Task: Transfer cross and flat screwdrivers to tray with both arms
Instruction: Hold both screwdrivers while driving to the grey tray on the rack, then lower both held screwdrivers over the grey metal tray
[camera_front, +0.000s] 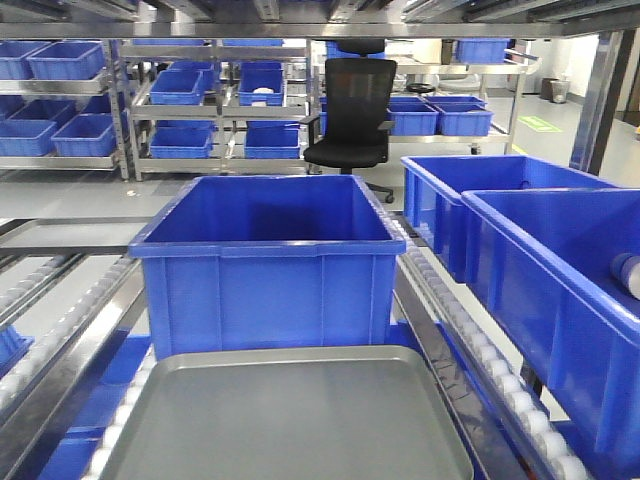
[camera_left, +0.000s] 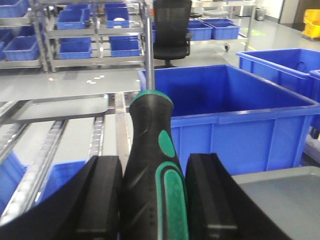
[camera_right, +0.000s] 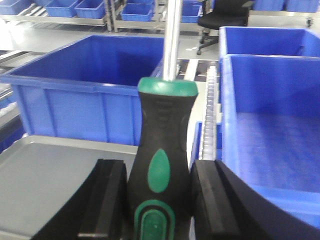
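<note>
The left gripper (camera_left: 154, 167) is clamped on the first screwdriver (camera_left: 150, 125) at its black-and-green handle. The steel shaft runs forward past the fingers, and the tray (camera_left: 280, 200) lies below and to their right. The right gripper (camera_right: 159, 167) pinches the second screwdriver (camera_right: 162, 125) the same way, with the tray below and to its left. Neither tip is in view, so cross and flat cannot be told apart. Both tools look light and stiff. The rubbery handle is probably the surest hold, since the polished shaft would likely slip, and a round handle could roll once released.
</note>
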